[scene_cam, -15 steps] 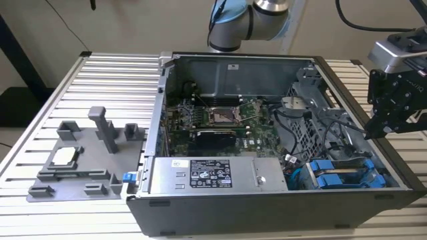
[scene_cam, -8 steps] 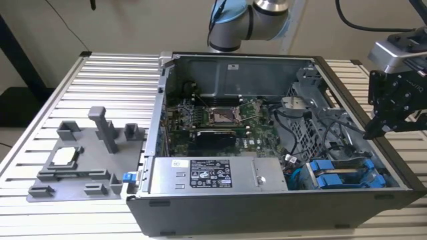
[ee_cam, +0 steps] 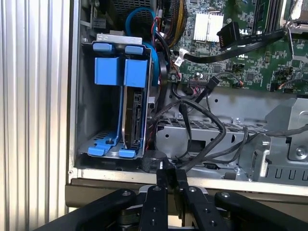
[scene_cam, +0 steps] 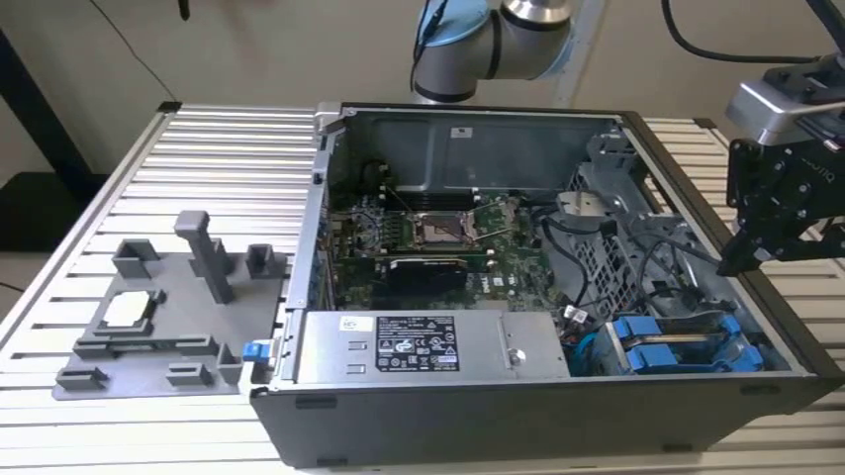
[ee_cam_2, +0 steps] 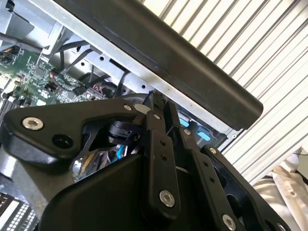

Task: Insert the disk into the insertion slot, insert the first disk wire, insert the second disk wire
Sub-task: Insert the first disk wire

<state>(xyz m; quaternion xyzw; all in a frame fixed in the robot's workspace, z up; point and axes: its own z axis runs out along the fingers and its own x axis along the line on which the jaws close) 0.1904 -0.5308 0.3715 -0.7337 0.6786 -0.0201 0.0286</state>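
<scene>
Two bright blue carrier frames stand side by side in the grey drive cage (ee_cam: 83, 110), at the case's front corner on the exterior view's right. The disk (ee_cam: 134, 115) sits edge-on in one of them, inside the insertion slot; the blue frames (scene_cam: 667, 346) also show in the exterior view. Black wires (ee_cam: 202, 120) lie loose beside the cage, and a black connector (ee_cam: 153, 161) rests at its foot. My gripper (ee_cam: 172, 172) (scene_cam: 734, 259) (ee_cam_2: 155, 98) hovers over the case's side wall just outside the cage. Its fingers are shut on a black wire.
The open computer case (scene_cam: 528, 416) lies on a slatted metal table (scene_cam: 212, 148). It holds a green motherboard (scene_cam: 436, 237) and a power supply box (scene_cam: 422, 346). A grey fixture plate (scene_cam: 158, 317) with upright blocks stands at the exterior view's left.
</scene>
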